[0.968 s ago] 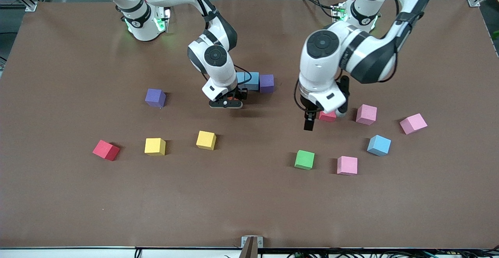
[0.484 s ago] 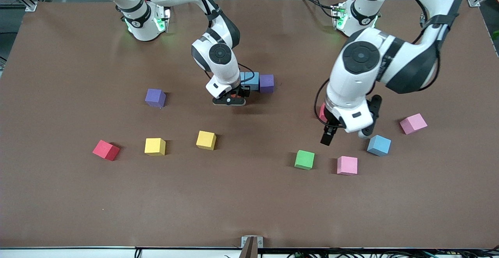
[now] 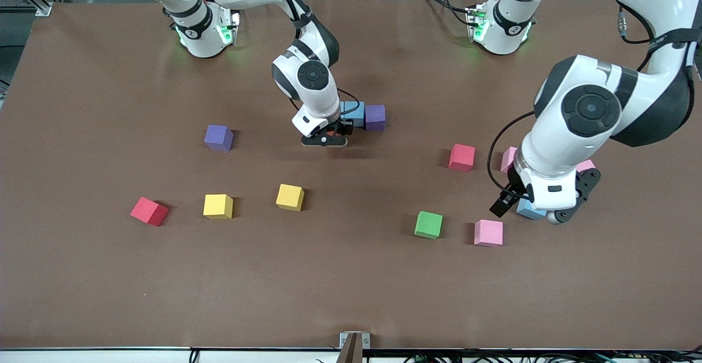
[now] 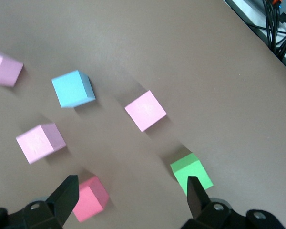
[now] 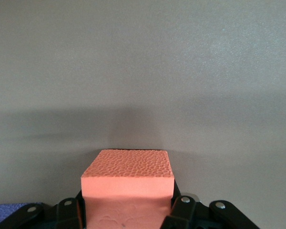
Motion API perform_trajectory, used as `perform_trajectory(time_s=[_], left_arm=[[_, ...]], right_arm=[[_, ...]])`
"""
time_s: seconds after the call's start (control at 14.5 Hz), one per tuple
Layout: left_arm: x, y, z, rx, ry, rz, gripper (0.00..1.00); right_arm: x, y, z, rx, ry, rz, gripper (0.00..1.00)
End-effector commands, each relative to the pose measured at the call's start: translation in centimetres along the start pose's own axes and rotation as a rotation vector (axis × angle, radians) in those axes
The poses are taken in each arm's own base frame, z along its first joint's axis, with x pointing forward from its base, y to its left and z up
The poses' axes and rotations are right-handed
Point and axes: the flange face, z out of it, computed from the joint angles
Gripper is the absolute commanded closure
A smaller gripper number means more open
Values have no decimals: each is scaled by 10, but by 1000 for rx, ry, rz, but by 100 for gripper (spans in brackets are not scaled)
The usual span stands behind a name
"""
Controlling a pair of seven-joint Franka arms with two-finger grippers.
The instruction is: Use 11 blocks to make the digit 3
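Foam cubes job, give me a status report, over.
Right end effector shut on orange foam cube, beside blue foam cube. Left end effector open over scattered cubes. Nothing blocking.

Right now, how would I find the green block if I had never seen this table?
Look at the left arm's end of the brown table, where loose cubes lie scattered. The green block sits among those nearest the front camera, beside a pink block. It is the only green cube anywhere.
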Motion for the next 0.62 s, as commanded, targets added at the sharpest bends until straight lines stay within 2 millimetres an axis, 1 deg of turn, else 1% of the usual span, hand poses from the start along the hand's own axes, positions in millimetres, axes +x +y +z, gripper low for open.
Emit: perform_trajectory(time_s=[0.0, 0.14, 0.48, 0.55], left_arm=[[7, -2, -4, 0, -24, 93, 0], [16, -8, -1, 4, -23, 127, 0], [21, -10, 2, 8, -24, 180, 0], [22, -10, 2, 9, -23, 196, 0]], right_arm=[[0, -3, 2, 5, 7, 19, 100], [0, -3, 2, 6, 8, 19, 100], [-1, -4, 3, 9, 11, 17, 100], [-1, -3, 7, 4, 8, 18, 100]])
